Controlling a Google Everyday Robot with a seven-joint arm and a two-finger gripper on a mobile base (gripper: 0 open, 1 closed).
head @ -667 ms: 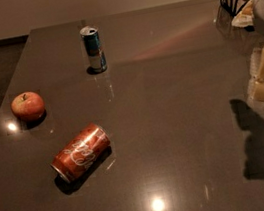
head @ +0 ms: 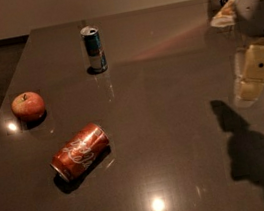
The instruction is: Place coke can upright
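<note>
The hand [head: 249, 88], open or closed I cannot tell, should cross the tabletop [head: 175, 120] to the coke can [head: 80, 152] lying well to its left and grip across its middle.

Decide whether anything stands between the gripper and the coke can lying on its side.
Nothing visible does. The gripper hangs at the right edge of the table, the coke can lies front left, only bare surface between them. The apple and the blue can sit farther back, off that line.
</note>
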